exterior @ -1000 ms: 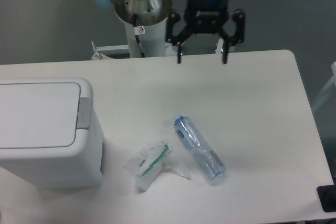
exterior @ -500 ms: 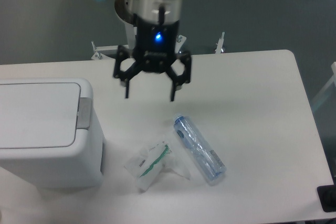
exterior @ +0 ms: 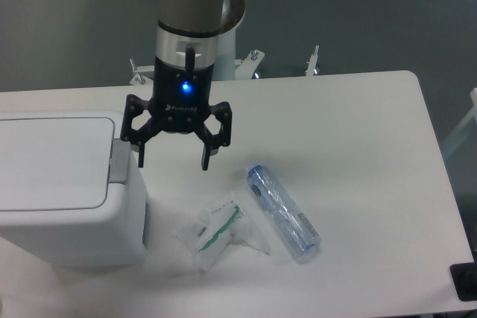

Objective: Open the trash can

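Since the earlier frames, the gripper (exterior: 173,161) has travelled from the far edge of the table leftward and toward the camera, and now hangs just beside the bin's right edge; nothing else on the table has shifted.

Layout, left to right:

1. The trash can (exterior: 63,184) stands at the left edge of the table (exterior: 358,154), partly cut off by the frame. Its flat lid is down. The grey push tab (exterior: 118,160) sits along the lid's right edge, facing the arm.
2. The gripper is next, fingers pointing down and spread wide, holding nothing. Its left fingertip appears directly beside or slightly over the tab; contact cannot be confirmed from this view.
3. The crumpled wrapper (exterior: 216,232) with green markings lies near the front of the table.
4. The clear bottle (exterior: 283,211) lies on its side just to the right of the wrapper.

Step in hand: final approach to the tab. Recommended procedure:

- Centre one fingertip over the tab, not over the lid panel or the bin's rim.
- Closing the fingers first would likely give a stiffer, narrower pressing point.
- Press straight down; sideways force could push the light bin across the table.
- Retract upward so the lid has room to rise.
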Robot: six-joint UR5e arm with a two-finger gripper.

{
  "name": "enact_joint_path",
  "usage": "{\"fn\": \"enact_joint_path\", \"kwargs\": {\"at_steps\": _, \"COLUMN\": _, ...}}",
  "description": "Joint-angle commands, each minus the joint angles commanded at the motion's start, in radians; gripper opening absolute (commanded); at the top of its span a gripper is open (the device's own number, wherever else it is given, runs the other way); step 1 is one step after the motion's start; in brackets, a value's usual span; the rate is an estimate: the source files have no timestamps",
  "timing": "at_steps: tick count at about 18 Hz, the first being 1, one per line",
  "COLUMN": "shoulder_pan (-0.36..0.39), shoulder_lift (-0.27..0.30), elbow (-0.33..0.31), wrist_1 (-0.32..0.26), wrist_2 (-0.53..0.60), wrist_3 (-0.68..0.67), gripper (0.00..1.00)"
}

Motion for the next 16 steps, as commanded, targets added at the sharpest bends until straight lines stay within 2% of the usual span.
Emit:
{"fn": "enact_joint_path", "kwargs": {"at_steps": 6, "shoulder_pan": -0.02, "shoulder_lift": 0.003, "elbow": -0.026, "wrist_1": 0.0, "wrist_2": 0.0, "wrist_3": -0.014, "gripper": 1.0}}
{"fn": "enact_joint_path", "kwargs": {"at_steps": 16, "shoulder_pan": -0.021, "shoulder_lift": 0.002, "elbow": -0.035, "wrist_1": 0.0, "wrist_2": 0.0, "wrist_3": -0.014, "gripper": 1.0}}
